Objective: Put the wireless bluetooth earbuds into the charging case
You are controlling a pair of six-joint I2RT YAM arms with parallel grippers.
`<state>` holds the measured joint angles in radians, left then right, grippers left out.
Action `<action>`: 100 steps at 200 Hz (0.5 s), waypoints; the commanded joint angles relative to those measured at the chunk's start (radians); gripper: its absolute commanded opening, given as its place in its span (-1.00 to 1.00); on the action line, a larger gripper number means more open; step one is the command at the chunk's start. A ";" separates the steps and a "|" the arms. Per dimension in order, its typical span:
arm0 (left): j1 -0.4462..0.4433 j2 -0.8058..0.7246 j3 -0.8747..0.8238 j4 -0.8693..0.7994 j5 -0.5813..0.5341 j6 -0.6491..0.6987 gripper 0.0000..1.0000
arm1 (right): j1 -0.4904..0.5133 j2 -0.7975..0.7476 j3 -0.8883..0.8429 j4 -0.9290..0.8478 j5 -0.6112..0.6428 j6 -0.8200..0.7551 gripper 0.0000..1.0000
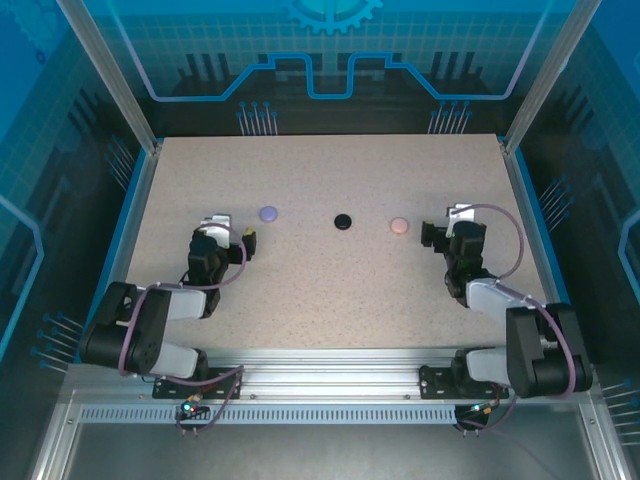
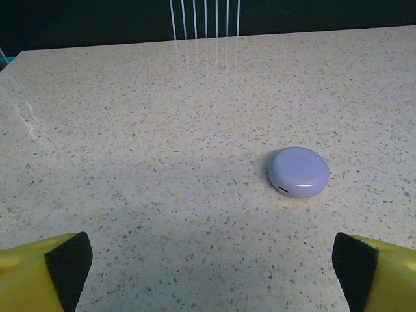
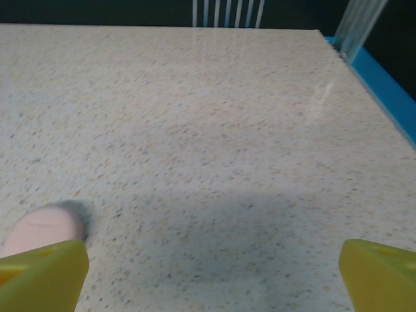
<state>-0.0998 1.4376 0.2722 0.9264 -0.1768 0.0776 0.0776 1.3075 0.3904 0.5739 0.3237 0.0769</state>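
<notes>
Three round closed cases lie in a row across the table: a lilac case (image 1: 268, 213) (image 2: 298, 171), a black case (image 1: 343, 221) and a pale pink case (image 1: 399, 226) (image 3: 40, 228). No earbuds are in sight; they are hidden or out of view. My left gripper (image 1: 232, 230) (image 2: 211, 260) stands open just left of and nearer than the lilac case, with nothing between its yellow fingers (image 2: 39, 273). My right gripper (image 1: 443, 225) (image 3: 214, 260) is open too, just right of the pink case, which peeks past its left finger (image 3: 42, 276).
The speckled tabletop (image 1: 330, 290) is bounded by a blue rim (image 3: 383, 84) and metal posts at the back corners. Both arm bases sit on the rail at the near edge (image 1: 320, 380).
</notes>
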 commanded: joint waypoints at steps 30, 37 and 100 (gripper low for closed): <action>0.018 0.077 0.032 0.071 0.062 0.000 0.98 | 0.070 0.169 -0.077 0.381 -0.058 -0.109 1.00; 0.021 0.069 0.041 0.040 0.065 -0.004 0.97 | 0.072 0.192 -0.076 0.411 -0.055 -0.117 1.00; 0.085 0.081 0.128 -0.108 0.144 -0.057 0.98 | -0.006 0.194 0.025 0.207 -0.165 -0.057 1.00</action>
<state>-0.0437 1.5085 0.3656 0.8814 -0.0967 0.0593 0.1116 1.4929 0.3817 0.8043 0.2161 -0.0074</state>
